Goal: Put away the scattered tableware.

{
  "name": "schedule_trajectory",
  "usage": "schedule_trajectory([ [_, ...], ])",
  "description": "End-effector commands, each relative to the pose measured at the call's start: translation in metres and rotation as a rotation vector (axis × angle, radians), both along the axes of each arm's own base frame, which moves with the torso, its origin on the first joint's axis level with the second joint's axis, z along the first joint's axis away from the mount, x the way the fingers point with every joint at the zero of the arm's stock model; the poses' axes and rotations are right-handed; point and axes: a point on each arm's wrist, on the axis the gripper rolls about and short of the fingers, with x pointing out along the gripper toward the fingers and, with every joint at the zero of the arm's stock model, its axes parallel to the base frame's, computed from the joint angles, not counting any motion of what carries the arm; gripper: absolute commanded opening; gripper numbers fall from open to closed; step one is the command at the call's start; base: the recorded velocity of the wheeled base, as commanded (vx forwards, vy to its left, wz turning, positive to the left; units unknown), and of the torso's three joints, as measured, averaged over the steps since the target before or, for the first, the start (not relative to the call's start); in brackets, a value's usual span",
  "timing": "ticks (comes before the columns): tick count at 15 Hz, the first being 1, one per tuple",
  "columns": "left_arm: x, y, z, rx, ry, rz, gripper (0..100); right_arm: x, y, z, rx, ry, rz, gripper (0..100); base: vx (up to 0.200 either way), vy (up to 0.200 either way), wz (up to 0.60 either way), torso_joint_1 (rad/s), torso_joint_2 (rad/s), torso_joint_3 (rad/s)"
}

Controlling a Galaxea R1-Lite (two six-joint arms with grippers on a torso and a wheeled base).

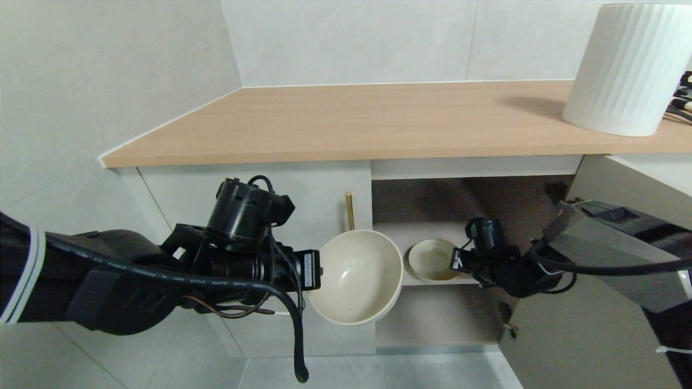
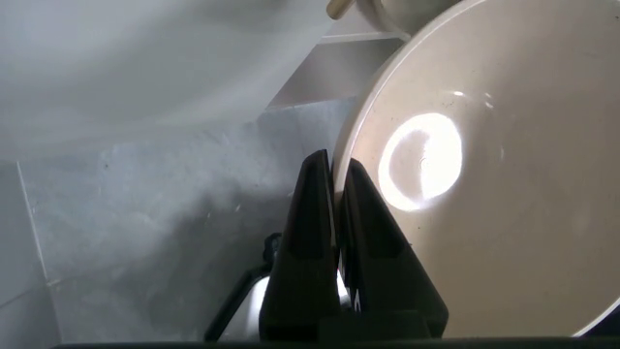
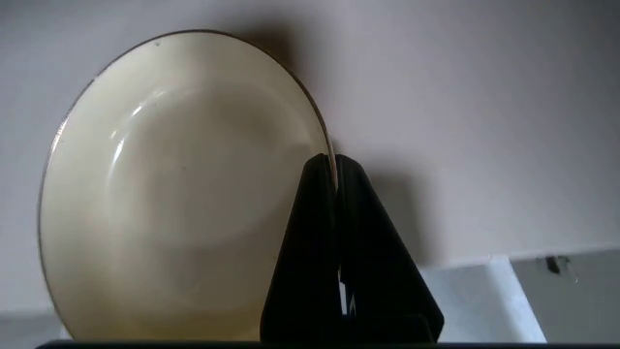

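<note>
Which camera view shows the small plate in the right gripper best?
The right wrist view: the plate is close and nearly whole, the right gripper shut on its rim. The head view shows it small, inside the cupboard. The left wrist view faces the bowl.

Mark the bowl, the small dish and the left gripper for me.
bowl (image 1: 354,275), head view, its inner bottom.
small dish (image 1: 431,260), head view, middle of its inside.
left gripper (image 2: 334,170), left wrist view, between fingertips shut on the bowl's rim.
</note>
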Motion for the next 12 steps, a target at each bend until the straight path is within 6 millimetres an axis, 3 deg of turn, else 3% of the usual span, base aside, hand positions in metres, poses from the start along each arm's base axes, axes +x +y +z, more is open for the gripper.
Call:
schedule_trajectory([
  [1,0.0,0.0,-0.001,0.001,0.002,0.0,0,0.007,-0.002,-0.009,-0.01,0.007,-0.021,0,0.0,0.0,0.0,0.0,0.0,0.0],
  [12,0.001,-0.001,-0.003,0.003,0.006,0.0,0,0.027,-0.003,-0.012,-0.018,-0.015,-0.098,0,0.0,0.0,0.0,0.0,0.0,0.0],
])
